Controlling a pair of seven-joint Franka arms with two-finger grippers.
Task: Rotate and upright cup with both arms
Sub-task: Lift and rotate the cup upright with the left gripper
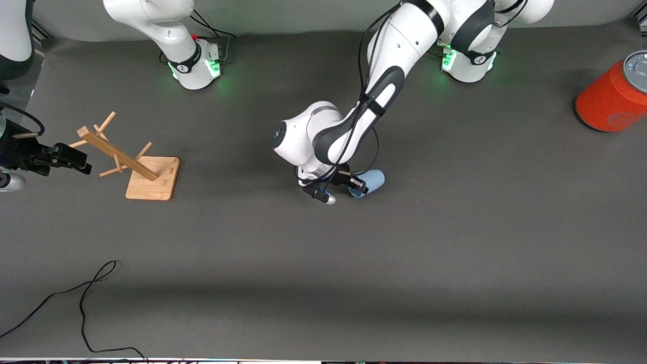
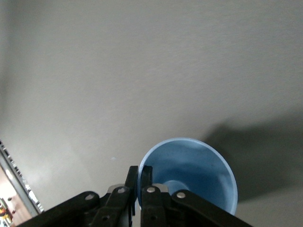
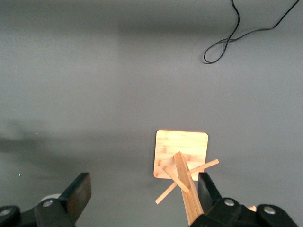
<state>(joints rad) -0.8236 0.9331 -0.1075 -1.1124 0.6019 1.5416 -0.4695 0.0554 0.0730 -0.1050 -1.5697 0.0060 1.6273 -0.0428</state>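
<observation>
The pale-blue cup (image 1: 371, 181) is on its side at the middle of the table, its mouth turned toward my left gripper (image 1: 357, 184). In the left wrist view I look into the cup (image 2: 194, 170). My left gripper (image 2: 139, 178) is shut on its rim, one finger inside the wall and one outside. My right gripper (image 1: 81, 163) hangs at the right arm's end of the table, beside the wooden rack. In the right wrist view it (image 3: 144, 191) is wide open and empty, with the rack's post close to one finger (image 3: 208, 189).
The wooden rack (image 1: 151, 174) with a square base and pegs stands toward the right arm's end; it also shows in the right wrist view (image 3: 182, 153). An orange-red can (image 1: 611, 96) lies at the left arm's end. A black cable (image 1: 86, 298) lies near the front edge.
</observation>
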